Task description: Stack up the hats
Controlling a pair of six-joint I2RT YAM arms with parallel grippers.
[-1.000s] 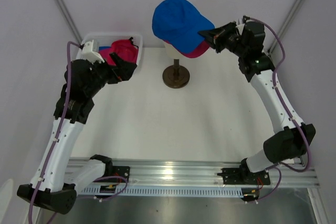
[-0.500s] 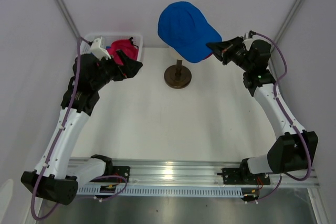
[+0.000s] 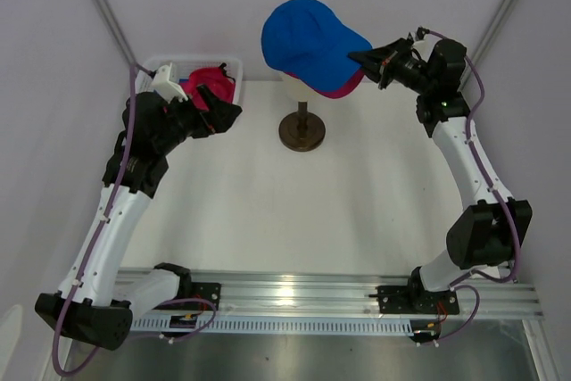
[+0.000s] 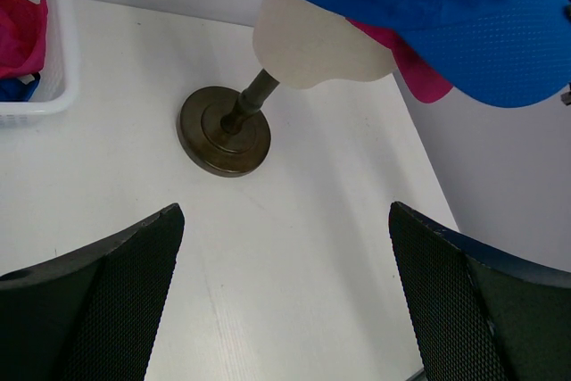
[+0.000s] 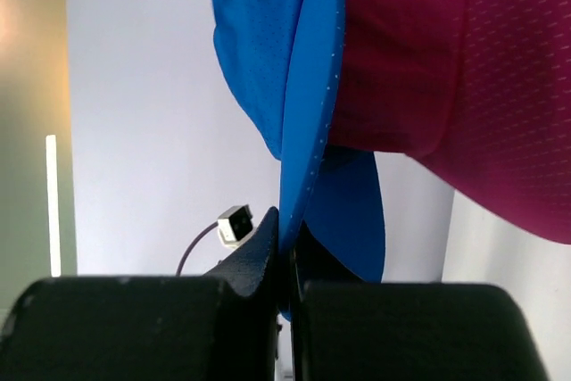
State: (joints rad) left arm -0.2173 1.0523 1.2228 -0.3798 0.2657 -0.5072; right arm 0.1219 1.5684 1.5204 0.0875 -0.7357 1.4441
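Note:
A bright blue cap (image 3: 308,40) sits over a magenta cap (image 3: 337,90) on the cream mannequin head (image 3: 294,86). My right gripper (image 3: 364,62) is shut on the blue cap's brim (image 5: 308,131), and the magenta cap (image 5: 464,78) lies right under it. In the left wrist view the blue cap (image 4: 446,6) covers the head (image 4: 312,42), with the magenta brim (image 4: 415,73) poking out below. My left gripper (image 3: 230,113) is open and empty beside the basket; its jaws (image 4: 285,310) are wide apart over the bare table.
A white mesh basket (image 3: 234,73) at the back left holds pink fabric (image 3: 210,82) and a bit of blue fabric (image 4: 18,88). The head's dark stand (image 3: 300,129) has a round base (image 4: 223,131) on the white table. Grey walls close in the back and sides.
My right gripper moved the blue cap slightly right, then slightly back left over the magenta cap. My left gripper moved slightly right beside the basket and has held still since.

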